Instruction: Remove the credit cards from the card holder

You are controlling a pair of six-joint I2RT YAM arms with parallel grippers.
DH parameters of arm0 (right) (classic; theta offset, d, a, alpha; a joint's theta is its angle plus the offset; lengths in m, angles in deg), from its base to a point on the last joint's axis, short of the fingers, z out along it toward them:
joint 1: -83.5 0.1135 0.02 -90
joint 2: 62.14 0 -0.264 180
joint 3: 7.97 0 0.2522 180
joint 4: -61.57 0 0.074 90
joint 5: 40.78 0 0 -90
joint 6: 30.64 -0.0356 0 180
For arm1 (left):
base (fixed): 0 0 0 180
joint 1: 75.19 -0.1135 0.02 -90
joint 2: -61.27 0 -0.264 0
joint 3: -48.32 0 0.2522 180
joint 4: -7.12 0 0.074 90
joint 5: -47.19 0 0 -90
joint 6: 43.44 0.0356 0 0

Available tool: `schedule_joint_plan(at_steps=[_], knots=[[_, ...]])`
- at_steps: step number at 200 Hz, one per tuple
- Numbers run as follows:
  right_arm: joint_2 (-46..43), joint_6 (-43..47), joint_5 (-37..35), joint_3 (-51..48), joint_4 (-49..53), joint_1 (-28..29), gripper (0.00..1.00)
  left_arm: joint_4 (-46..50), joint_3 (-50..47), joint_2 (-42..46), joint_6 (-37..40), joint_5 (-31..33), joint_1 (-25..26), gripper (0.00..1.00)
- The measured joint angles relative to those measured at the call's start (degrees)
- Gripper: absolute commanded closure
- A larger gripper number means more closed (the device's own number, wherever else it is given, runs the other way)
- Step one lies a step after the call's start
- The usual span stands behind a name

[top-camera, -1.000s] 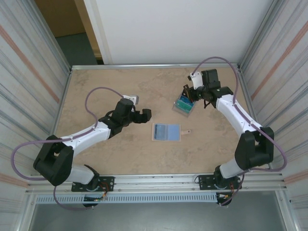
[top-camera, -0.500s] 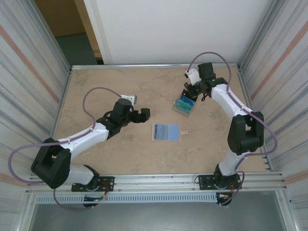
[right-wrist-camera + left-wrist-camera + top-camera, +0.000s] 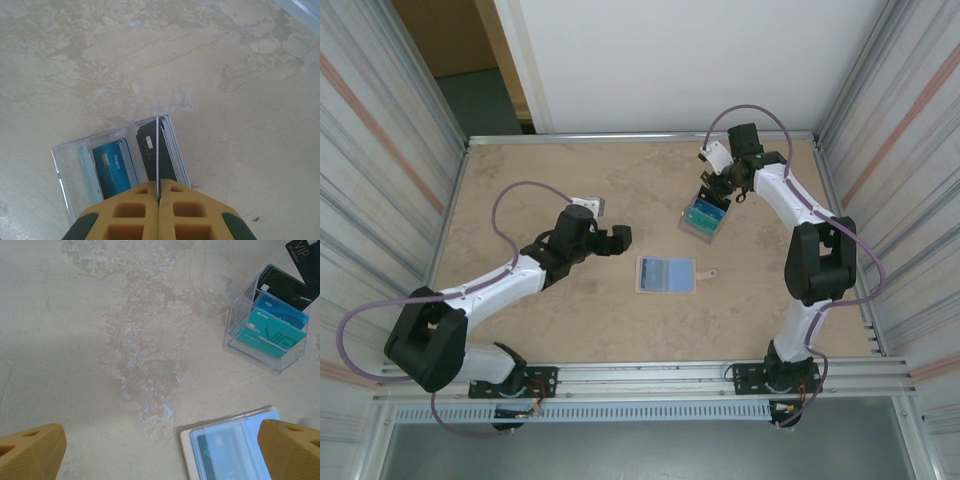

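Right pincer (image 3: 159,194) clamping card (image 3: 301,251); beige mottled tabletop (image 3: 100,60)

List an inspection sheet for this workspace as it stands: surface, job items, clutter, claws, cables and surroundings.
Surface: beige marbled table, no spills seen.
Job's things: card holder lies open flat mid-table, snap tab on its right edge; one dark card is held above the tray.
Clutter: clear tray holding teal, blue and dark cards on edge.
Claws: left claw open, hovering left of the holder; right claw shut on the dark card.
Cables: purple cables loop off both arms, clear of the table items.
Surroundings: ribbed side walls, white back panel.
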Motion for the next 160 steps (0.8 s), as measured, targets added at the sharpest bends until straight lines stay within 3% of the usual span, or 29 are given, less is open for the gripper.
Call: schedule_joint_plan(at_steps=[160], knots=[[6.64, 3.26, 1.9, 2.64, 4.72, -1.22, 1.0, 0.74, 0.0, 0.0, 0.02, 1.14, -0.48, 0.01]])
